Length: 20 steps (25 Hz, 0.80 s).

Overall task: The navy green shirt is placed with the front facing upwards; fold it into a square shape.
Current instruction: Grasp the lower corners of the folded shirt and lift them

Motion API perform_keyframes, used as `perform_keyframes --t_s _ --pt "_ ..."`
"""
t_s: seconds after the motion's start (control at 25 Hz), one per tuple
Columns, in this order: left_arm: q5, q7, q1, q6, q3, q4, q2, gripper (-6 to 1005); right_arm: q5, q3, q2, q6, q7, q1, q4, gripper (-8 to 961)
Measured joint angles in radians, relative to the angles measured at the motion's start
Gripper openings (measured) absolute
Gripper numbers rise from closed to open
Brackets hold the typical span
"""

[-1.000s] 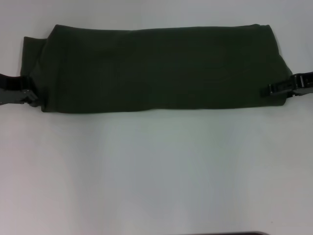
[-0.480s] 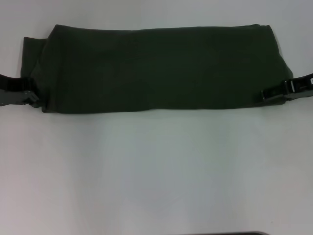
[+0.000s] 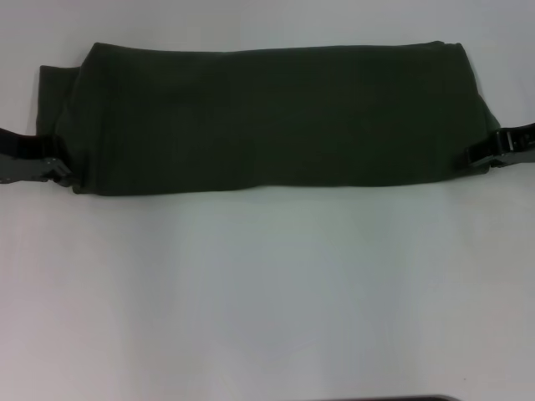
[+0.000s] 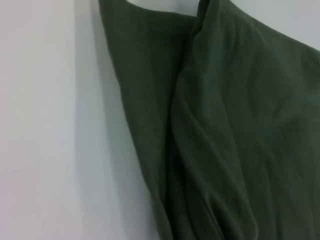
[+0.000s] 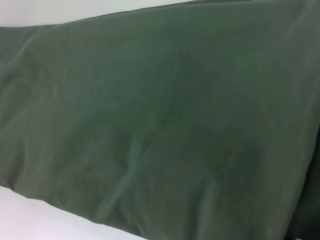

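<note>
White tabletop [image 3: 267,292] all round; on it, toward the far side, lies the navy green shirt [image 3: 267,117], already folded into a long flat band, no lettering showing. At the band's left end sits the left gripper [image 3: 60,170], at its right end the right gripper [image 3: 473,154], both at the near corners; jaws apart or clamped on cloth, cannot tell. Likely next: grip both near corners and pull the band toward the near side. Best done by lifting all layers together, keeping edges aligned, laying down without wrinkles.

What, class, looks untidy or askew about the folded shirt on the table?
The navy green shirt is a long band, not yet square. At its left end an under layer sticks out past the top fold. The left gripper and right gripper sit at its ends.
</note>
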Motion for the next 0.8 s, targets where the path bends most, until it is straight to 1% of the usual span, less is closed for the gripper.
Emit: perform_keyframes --t_s 0.12,0.36,0.44,0.64,0.8 --pt "0.0 0.0 0.0 0.001 0.0 0.0 0.0 80 -0.001 -0.001 -0.002 0.002 0.002 0.0 0.0 415" --pt "0.001 0.0 -0.001 0.002 0.01 0.0 0.001 87 -0.015 0.0 -0.005 0.004 0.015 0.003 -0.001 177" --pt "0.001 0.0 -0.002 0.002 0.018 0.0 0.002 90 -0.015 0.002 -0.006 0.004 0.017 0.003 -0.001 15" --pt "0.002 0.01 -0.009 0.023 0.044 0.004 0.007 95 -0.019 -0.005 -0.007 -0.001 0.027 0.003 -0.002 20" --pt "0.002 0.03 -0.015 0.097 0.044 0.001 0.016 100 -0.06 -0.008 -0.012 -0.064 0.041 0.008 -0.003 25"
